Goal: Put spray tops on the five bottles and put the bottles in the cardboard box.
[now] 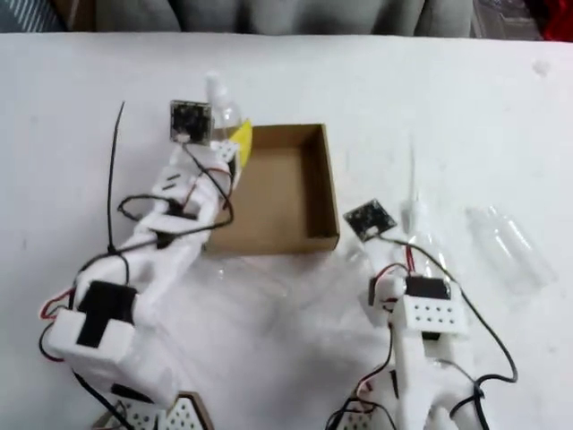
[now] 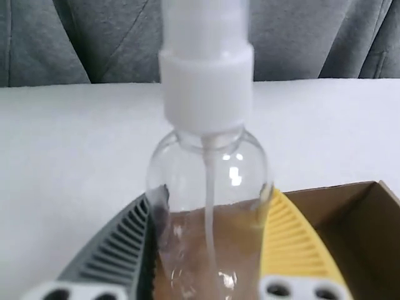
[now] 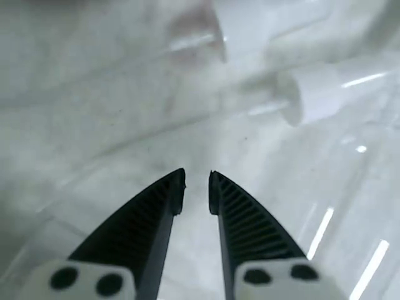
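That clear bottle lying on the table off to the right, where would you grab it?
Around the middle of its body, coming straight down from above: the bottle lies flat on its side on the table, probably leaving both round sides open to a pinch.

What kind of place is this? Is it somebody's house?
Probably a home or small lab workspace: the left arm and right arm sit on a white table with a cardboard box, and grey sofa-like cushions stand behind.

Left claw clamped on bottle, right claw narrowly parted
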